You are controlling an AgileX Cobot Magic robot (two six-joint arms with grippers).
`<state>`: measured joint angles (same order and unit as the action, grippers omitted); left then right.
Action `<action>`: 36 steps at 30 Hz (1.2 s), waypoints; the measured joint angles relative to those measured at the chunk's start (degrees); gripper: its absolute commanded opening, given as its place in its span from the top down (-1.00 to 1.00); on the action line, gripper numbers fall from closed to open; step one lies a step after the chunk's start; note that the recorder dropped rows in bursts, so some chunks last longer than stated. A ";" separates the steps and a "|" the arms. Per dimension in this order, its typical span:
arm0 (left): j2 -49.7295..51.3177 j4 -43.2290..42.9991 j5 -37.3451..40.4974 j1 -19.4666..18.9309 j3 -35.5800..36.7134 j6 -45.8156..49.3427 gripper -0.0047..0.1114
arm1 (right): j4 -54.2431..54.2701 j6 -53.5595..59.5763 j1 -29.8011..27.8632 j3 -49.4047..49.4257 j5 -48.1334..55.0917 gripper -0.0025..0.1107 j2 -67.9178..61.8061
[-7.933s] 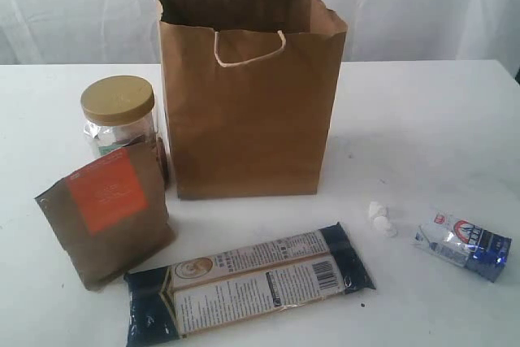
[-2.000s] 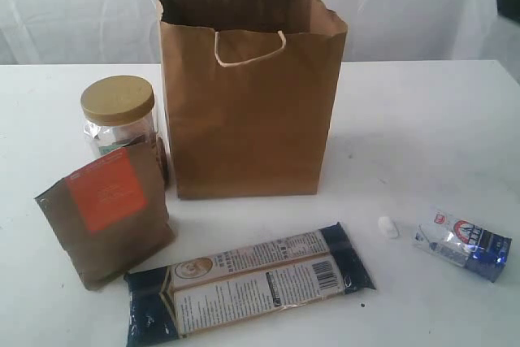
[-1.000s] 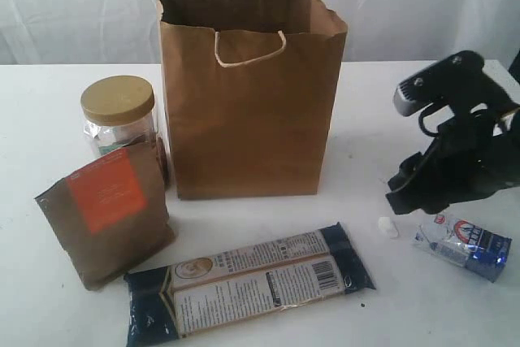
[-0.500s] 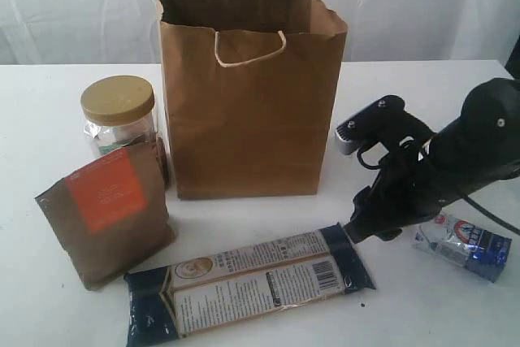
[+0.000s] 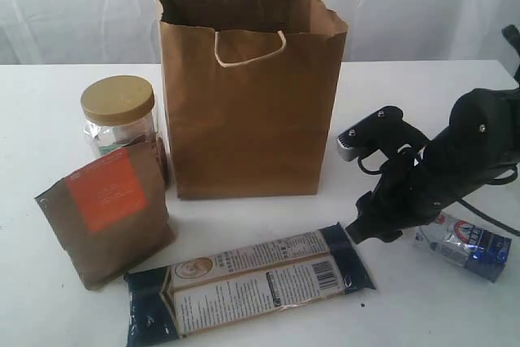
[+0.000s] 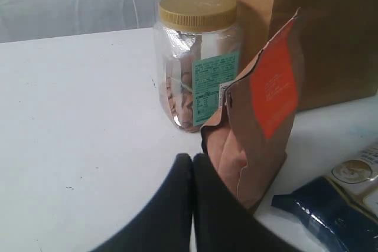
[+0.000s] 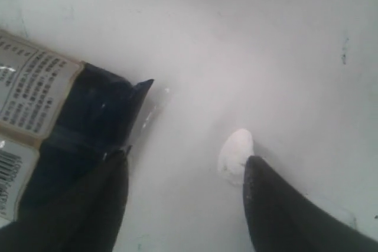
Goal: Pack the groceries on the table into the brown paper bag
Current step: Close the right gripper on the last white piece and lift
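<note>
1. A white table (image 5: 422, 111) is seen against a pale curtain. The brown paper bag (image 5: 248, 111) is stood upright mid-table toward the far edge, mouth open.
2. Toward the left edge, the gold-lidded clear jar (image 5: 119, 115) is parked beside the bag, with the brown pouch with orange label (image 5: 106, 213) stood on its near side.
3. The long dark-blue packet (image 5: 248, 282) is laid flat along the near edge. The small blue-silver packet (image 5: 465, 245) is found by the near right corner.
4. The right gripper (image 7: 186, 169) is held low, jaws spread, nothing grasped. One finger is set at the long packet's dark end, the other beside a small white lump (image 7: 236, 151).
5. The left gripper (image 6: 192, 163) is clenched on nothing, held above the table well back from the pouch.
</note>
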<state>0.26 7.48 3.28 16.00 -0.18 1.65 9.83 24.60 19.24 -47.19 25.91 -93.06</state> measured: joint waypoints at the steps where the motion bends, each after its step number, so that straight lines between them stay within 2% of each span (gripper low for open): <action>1: 0.00 0.00 0.00 0.00 0.00 0.00 0.92 | -0.12 -0.16 -0.43 -0.27 0.00 0.00 -0.24; 26: 0.00 0.00 0.00 0.00 0.00 0.00 0.92 | -1.07 -1.03 -2.32 -3.50 0.78 0.02 -9.64; 28: 0.00 0.00 0.00 0.00 0.00 0.00 0.92 | -1.21 -1.03 -2.65 -3.50 0.78 0.11 -10.16; 36: 0.00 0.00 0.00 0.00 0.00 0.00 0.92 | -0.99 -1.03 -2.91 -3.66 0.91 0.74 -10.51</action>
<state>0.26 7.48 3.28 16.00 -0.18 1.65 8.84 23.57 16.34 -50.84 26.82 -103.56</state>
